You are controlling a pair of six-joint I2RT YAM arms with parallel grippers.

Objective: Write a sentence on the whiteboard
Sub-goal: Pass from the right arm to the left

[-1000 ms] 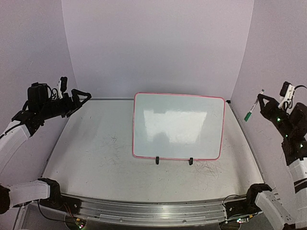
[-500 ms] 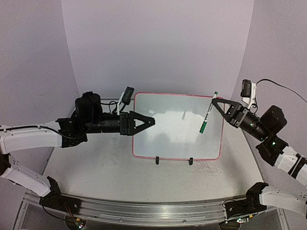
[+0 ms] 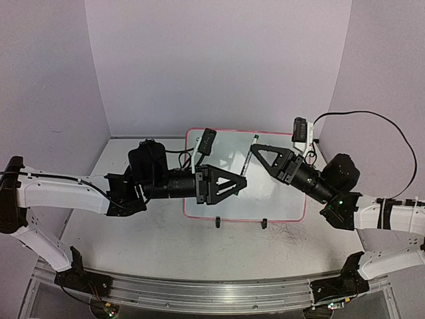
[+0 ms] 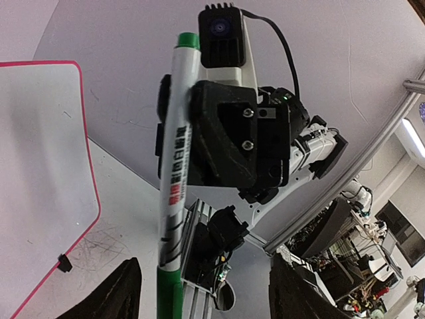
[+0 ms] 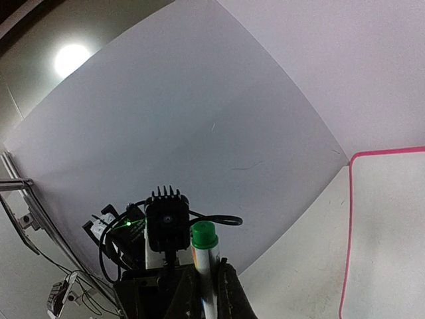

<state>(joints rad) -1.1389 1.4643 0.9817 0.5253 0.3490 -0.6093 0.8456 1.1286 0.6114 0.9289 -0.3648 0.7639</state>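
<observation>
Pale lilac walls curve round a scuffed white table. On it the large glossy white whiteboard with its thin pink-red frame sits propped on two small black clip feet, face bare, nothing written on it yet.

Both my arms reach in over the whiteboard, the left from its left side and the right from its right, and they meet in front of its upper middle. My right gripper is clamped on a slim white marker with green ends. The marker's long axis runs close to upright, leaning a little.

My left gripper is the one to move. Its jaws stand apart with the marker's lower green end between them. The left finger is clear of the barrel, and I see no contact on the other side either. I take that lower end for the cap, though I cannot be sure.

So the move I judge next is to close squarely across the barrel and pull along its axis, away from my right gripper. There is open room toward the whiteboard's near edge. The two wrists are close, so a sideways tug is the risk.
</observation>
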